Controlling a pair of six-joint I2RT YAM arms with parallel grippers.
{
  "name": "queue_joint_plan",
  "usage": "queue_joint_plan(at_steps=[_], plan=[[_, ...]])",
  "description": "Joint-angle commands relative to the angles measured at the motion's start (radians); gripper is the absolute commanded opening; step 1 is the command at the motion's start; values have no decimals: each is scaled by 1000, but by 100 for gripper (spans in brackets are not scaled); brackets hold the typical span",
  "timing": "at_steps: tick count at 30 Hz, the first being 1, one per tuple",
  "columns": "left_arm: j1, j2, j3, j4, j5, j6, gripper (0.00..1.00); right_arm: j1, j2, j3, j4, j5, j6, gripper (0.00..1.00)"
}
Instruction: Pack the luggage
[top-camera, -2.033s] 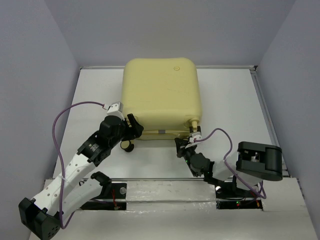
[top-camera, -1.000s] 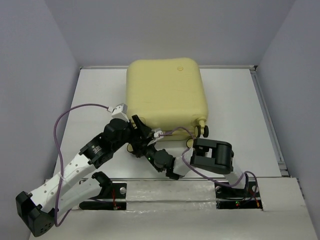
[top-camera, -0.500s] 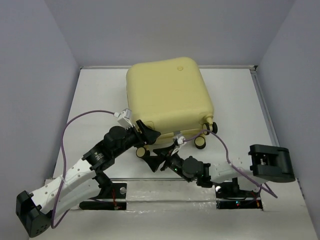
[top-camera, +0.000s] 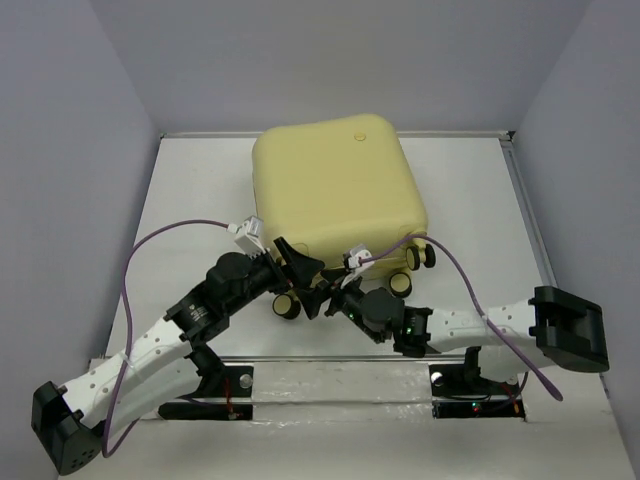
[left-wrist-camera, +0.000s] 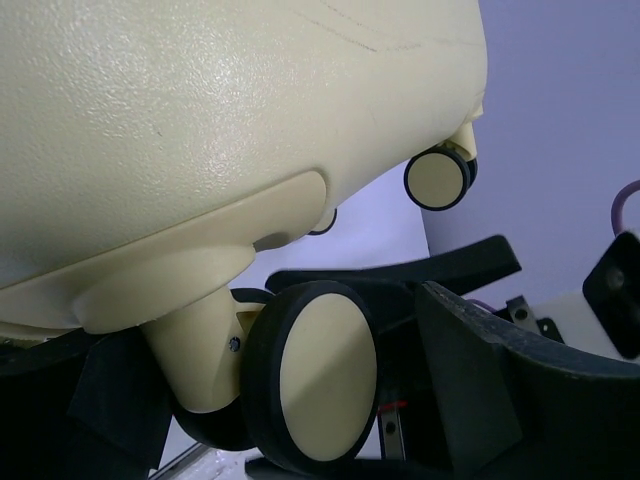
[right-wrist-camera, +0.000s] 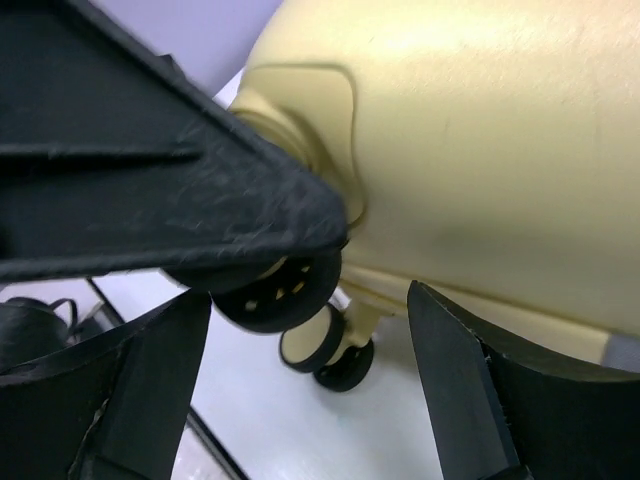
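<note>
The luggage (top-camera: 340, 185) is a large pale yellow hard-shell suitcase, lying shut on the white table, with its caster wheels (top-camera: 412, 262) facing me. My left gripper (top-camera: 300, 266) is open at its near left corner. In the left wrist view the shell (left-wrist-camera: 200, 120) fills the top, and a black-and-cream wheel (left-wrist-camera: 315, 385) stands between the wide-apart fingers (left-wrist-camera: 470, 380) of the left gripper (left-wrist-camera: 300, 410). My right gripper (top-camera: 322, 296) is open just beside it. In the right wrist view that gripper (right-wrist-camera: 310, 400) faces the same corner wheel (right-wrist-camera: 315, 345), with the left gripper's black finger (right-wrist-camera: 150, 190) crossing in front.
The white table (top-camera: 190, 200) is bounded by grey walls at the back and on both sides. Purple cables (top-camera: 150, 250) loop from both wrists. The right arm's elbow (top-camera: 570, 330) reaches far out to the right, and the mounting rail (top-camera: 330, 380) runs along the near edge.
The right gripper has opened and the left has opened wider. The right arm's elbow swung out to the right. The suitcase's near right corner has turned slightly towards the right.
</note>
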Motion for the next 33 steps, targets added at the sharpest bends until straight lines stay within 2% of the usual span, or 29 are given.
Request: queue_joint_plan(at_steps=[1,9,15,16,18,19,24,26,28,29,30,33], plan=[[-2,-59,21,273,2,2,99,-54,-13,64,41,-78,-105,84],[-2,-68,5,275,-1,-10,99,-74,73,160,105,-170,-151,84],[-4,-59,-3,296,29,-18,99,-74,160,202,170,-101,-137,82],[-3,-57,-5,299,37,-20,99,-74,169,202,187,-58,-129,76],[-2,-60,-6,298,42,-20,99,-74,195,182,274,-11,-126,72],[-2,-63,-9,295,40,-20,99,-74,202,176,305,5,-129,66],[-2,-102,-19,236,11,-4,99,-74,214,136,462,48,-143,55],[-1,-120,-29,209,-7,3,99,-74,205,119,490,72,-145,41],[-2,-137,-22,171,-20,22,99,-74,180,105,486,83,-152,26],[-2,-141,-14,138,-58,35,99,-74,180,105,477,94,-155,24],[-2,-158,0,59,-110,58,99,-74,154,90,454,114,-158,18],[-2,-198,-3,-71,-219,78,99,-74,76,50,409,135,-165,13]])
